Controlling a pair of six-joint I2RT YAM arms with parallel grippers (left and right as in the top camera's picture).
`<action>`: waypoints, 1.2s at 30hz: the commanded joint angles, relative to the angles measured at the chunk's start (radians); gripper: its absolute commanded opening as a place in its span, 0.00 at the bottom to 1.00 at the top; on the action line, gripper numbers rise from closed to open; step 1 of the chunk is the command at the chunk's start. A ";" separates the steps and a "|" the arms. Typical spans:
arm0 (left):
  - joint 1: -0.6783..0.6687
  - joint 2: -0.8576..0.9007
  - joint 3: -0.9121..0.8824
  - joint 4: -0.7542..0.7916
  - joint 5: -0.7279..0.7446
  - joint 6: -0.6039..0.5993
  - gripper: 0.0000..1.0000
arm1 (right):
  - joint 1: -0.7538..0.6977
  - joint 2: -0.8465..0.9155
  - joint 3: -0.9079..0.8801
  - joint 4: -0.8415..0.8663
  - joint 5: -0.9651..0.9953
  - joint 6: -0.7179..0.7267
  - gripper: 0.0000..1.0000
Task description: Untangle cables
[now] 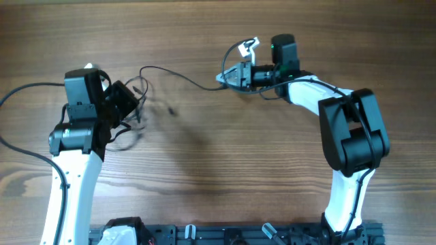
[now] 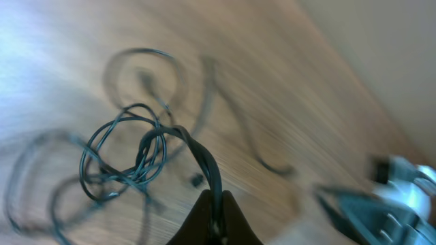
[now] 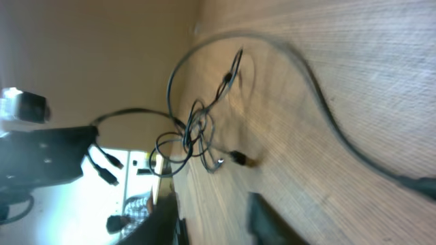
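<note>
The cables are thin black cords bunched in a loose knot (image 1: 131, 122) hanging above the wooden table, right by my left gripper (image 1: 134, 103). In the left wrist view my left gripper (image 2: 215, 211) is shut on one cord that runs into the knot's loops (image 2: 129, 163). One long strand (image 1: 180, 77) runs from the knot to beside my right gripper (image 1: 228, 76). In the right wrist view my right gripper (image 3: 214, 204) is open with nothing between its fingers. The knot (image 3: 194, 136) lies ahead of it, and the long strand (image 3: 327, 116) curves past to the right.
The thick black cable (image 1: 20, 92) wired to the left arm loops at the table's left edge. The arm bases and a black rail (image 1: 225, 235) stand at the front edge. The table's left edge (image 3: 163, 170) shows in the right wrist view.
</note>
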 commanded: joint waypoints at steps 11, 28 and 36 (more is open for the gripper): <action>-0.003 -0.028 -0.003 0.151 0.616 0.278 0.04 | 0.114 -0.019 0.002 0.157 -0.130 0.167 0.90; -0.003 -0.030 -0.003 0.183 0.614 0.211 0.04 | 0.228 -0.019 0.002 0.309 0.161 0.255 0.56; -0.002 -0.030 -0.003 0.175 0.676 0.212 0.05 | 0.217 -0.019 0.002 0.300 0.296 0.294 0.05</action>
